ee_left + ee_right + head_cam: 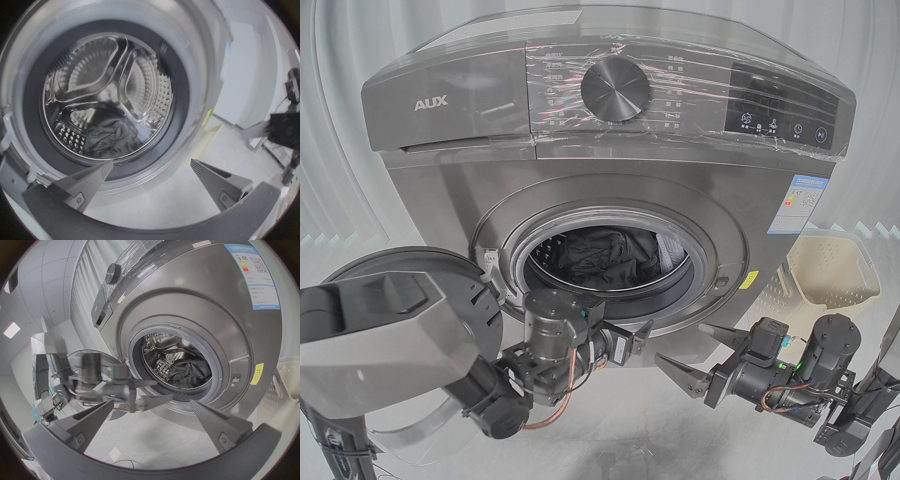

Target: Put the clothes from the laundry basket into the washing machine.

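Both the left pincer (151,165) and right pincer (151,405) gape empty before the washing machine (456,187). Dark clothes (600,256) lie inside.

You have a pale pleated curtain (331,156) hanging across the back and down both sides of the scene, meeting a smooth grey floor (650,431). In the right wrist view you will note a small white square (114,453) lying flat on that floor, a thin dark cable (125,462) just beside it, and a tiled ceiling (40,277) with one lit panel (12,330).
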Available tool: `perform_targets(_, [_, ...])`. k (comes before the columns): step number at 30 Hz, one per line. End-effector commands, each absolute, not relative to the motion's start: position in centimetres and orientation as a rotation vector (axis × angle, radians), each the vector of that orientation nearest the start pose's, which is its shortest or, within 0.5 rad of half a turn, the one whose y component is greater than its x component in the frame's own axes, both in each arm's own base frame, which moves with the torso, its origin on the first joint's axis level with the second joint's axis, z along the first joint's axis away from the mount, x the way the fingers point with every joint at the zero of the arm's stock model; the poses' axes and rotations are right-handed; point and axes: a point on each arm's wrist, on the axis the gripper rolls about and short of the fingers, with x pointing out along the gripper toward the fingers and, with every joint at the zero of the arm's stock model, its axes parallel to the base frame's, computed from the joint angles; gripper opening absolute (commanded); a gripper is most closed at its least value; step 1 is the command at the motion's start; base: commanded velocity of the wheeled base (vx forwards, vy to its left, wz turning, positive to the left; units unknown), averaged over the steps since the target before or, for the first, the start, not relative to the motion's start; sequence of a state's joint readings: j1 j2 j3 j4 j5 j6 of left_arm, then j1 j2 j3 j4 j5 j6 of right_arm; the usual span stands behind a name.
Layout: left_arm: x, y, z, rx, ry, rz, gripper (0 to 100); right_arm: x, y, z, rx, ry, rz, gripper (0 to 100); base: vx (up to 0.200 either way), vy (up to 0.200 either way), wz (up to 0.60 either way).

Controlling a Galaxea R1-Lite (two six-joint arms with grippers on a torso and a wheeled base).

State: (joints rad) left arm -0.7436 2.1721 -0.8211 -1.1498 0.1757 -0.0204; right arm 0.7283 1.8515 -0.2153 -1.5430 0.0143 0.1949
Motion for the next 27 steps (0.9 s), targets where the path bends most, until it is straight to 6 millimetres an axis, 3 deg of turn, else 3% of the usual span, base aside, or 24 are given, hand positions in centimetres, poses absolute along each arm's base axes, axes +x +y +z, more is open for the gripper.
perform_targets(1, [21.7,-22.7,13.0,-0.077,0.076,-0.623,100,18.0,15.7,10.7,0.156,0.14,0.719,100,0.0,0.0,0.0])
perform_targets(3, [21.0,-21.9,13.3,-0.094,0.07,-0.611,100,17.7,15.3,11.0,0.158,0.13,0.717,100,0.0,0.0,0.0])
perform_targets(4, [19.1,-19.7,13.5,-0.106,0.078,-0.593,100,17.2,14.9,11.4,0.161,0.116,0.711,100,0.0,0.0,0.0])
perform_targets(6, [17.7,-18.3,14.4,-0.137,0.054,-0.598,100,16.9,14.4,11.8,0.163,0.098,0.683,100,0.0,0.0,0.0])
perform_targets(15, [14.9,-14.1,14.9,-0.19,0.021,-0.481,100,15.5,12.1,12.2,0.164,0.081,0.572,100,0.0,0.0,0.0])
perform_targets(27, [12.5,-9.4,15.8,-0.141,-0.053,-0.39,100,12.7,8.0,13.1,0.128,0.104,0.468,100,-0.2,0.0,0.0])
